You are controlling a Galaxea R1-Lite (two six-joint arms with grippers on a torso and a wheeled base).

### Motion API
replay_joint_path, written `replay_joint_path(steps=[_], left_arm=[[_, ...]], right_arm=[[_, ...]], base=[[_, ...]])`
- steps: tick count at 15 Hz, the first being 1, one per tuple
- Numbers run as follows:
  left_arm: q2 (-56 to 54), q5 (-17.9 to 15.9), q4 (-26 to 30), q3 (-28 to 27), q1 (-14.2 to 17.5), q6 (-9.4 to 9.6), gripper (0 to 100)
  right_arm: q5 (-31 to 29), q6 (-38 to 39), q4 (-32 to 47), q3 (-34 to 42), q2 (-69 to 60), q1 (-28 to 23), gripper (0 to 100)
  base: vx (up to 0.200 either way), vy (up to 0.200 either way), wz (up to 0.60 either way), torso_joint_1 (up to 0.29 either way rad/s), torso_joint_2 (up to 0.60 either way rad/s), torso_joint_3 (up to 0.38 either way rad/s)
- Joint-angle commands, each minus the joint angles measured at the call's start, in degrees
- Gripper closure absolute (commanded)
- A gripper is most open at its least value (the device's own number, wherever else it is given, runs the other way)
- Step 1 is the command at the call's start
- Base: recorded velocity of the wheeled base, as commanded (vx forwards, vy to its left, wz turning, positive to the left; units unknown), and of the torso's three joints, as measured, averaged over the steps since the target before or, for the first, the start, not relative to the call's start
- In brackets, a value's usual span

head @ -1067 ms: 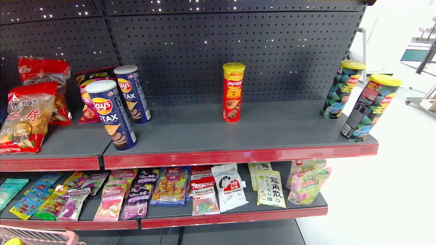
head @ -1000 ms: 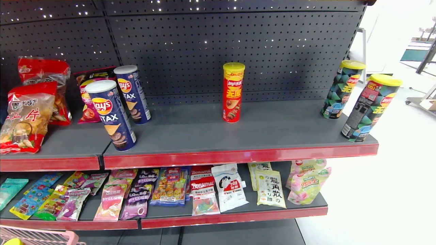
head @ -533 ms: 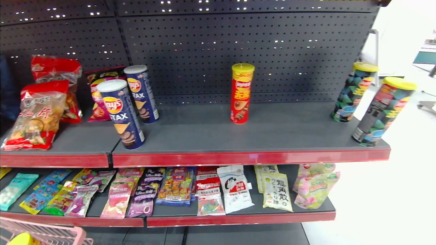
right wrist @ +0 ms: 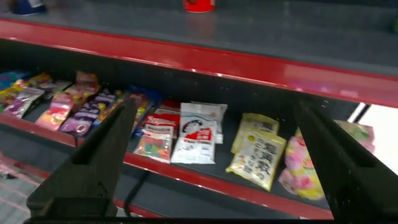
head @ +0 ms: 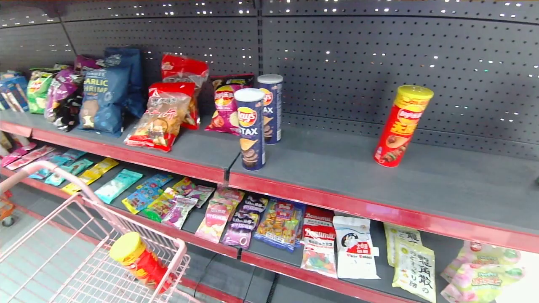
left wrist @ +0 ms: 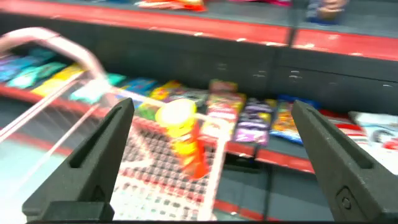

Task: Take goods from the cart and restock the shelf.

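Two sets of jaws, both spread wide, nothing held. L jaws point at the pink cart (head: 26,171); straight ahead of them, framed btw their two tips, sits the red can w/ yellow lid (left wrist: 183,140). It leans in the cart's shelf-side corner, lid up, long axis tilted off vertical, apparently propped on the wire wall. R jaws face the lower shelf (head: 447,246) and its pouches (right wrist: 199,134), well apart from the cart, so L arm is prob. the nearer one for the pick. Grip likely has to close across the round body, square to that tilted axis. Beyond both jaws, the upper shelf (head: 337,168): blue cans (head: 250,128) upright by the seam, a matching red can (head: 402,126) upright farther along w/ bare board around it, a likely spot for the cart's can.
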Motion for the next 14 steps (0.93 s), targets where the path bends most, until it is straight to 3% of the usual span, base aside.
replay_joint_path(steps=[1, 9, 14], left_arm=[[0.05, 0.02, 0.00, 0.00, -0.01, -0.01, 0], [0.05, 0.02, 0.09, 0.00, -0.01, -0.01, 0], [0.05, 0.02, 0.00, 0.00, -0.01, -0.01, 0]], right_arm=[[0.00, -0.04, -0.01, 0.00, 0.05, 0.02, 0], [0.09, -0.04, -0.01, 0.00, 0.05, 0.02, 0], [0.09, -0.04, -0.01, 0.00, 0.05, -0.07, 0]], base=[[0.000, 0.000, 0.60, 0.002, 0.00, 0.002], [0.000, 0.000, 0.60, 0.001, 0.00, 0.001], [0.000, 0.000, 0.00, 0.000, 0.00, 0.000]])
